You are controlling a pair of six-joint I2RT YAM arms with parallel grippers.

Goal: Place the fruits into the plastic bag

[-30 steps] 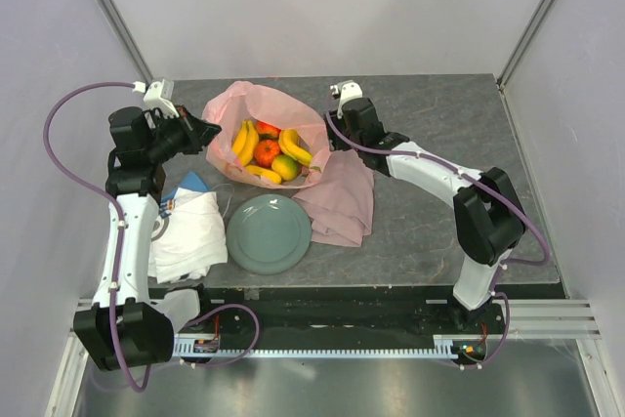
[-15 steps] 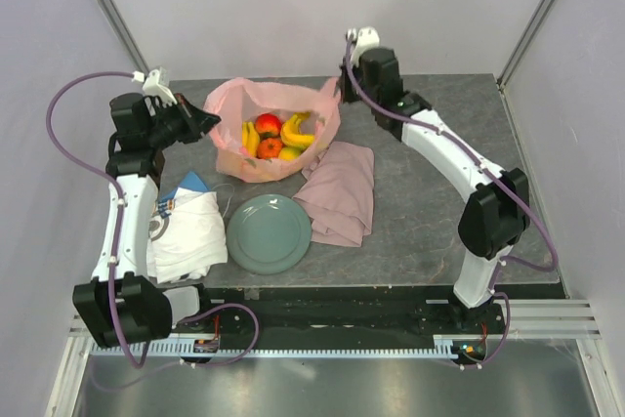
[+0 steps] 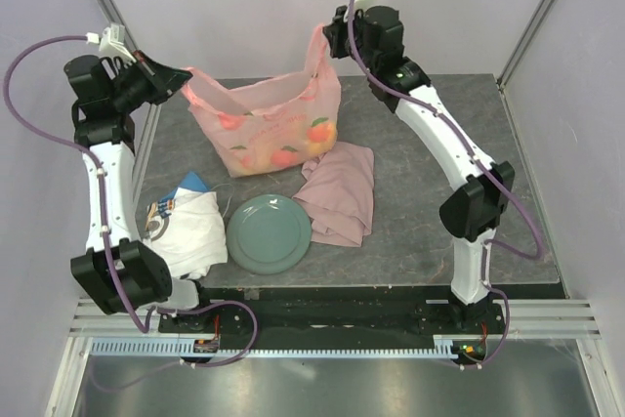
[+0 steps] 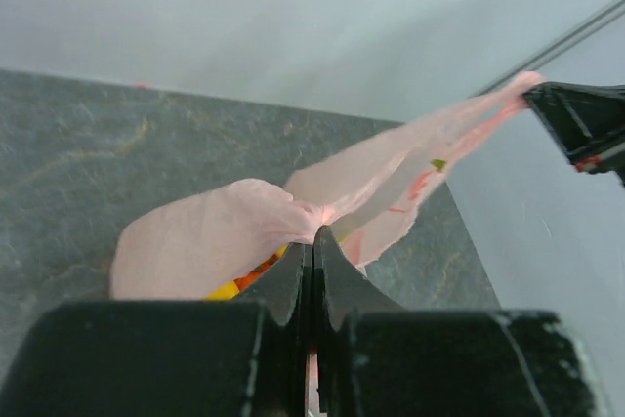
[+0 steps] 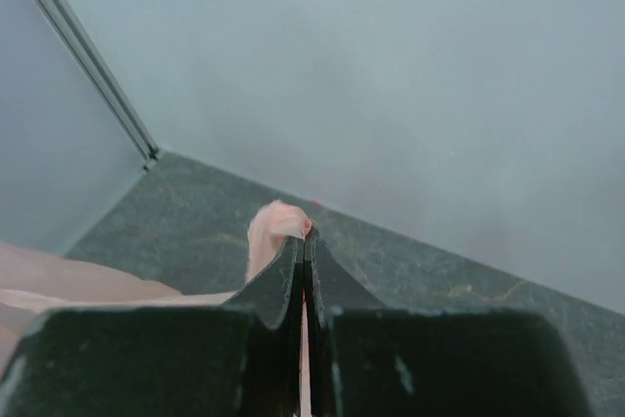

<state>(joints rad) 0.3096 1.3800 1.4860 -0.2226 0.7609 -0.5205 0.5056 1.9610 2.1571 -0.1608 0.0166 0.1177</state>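
plastic bag (image 3: 273, 109) held up over the grey slate table (image 3: 439, 192) between both arms. its mouth is drawn into a taut line whose long axis runs from the left gripper (image 3: 186, 78) across and upward to the higher right gripper (image 3: 328, 34). the sack hangs below this line, opening upward. whether its bottom touches the table cannot be told. the left jaws are clenched on one handle loop (image 4: 293, 212), the film bunched at the fingertips. the right jaws are pinched tight on the other loop, a pink tuft showing above them. the fruits (image 3: 285, 156) lie low in the bag, behind film printed with orange-red round fruit shapes. nearer the arms are a grey-green plate (image 3: 269, 233), a dusty-pink cloth (image 3: 340, 192) just beside it and a white cloth (image 3: 186, 231). the print on the white cloth is too small to read.
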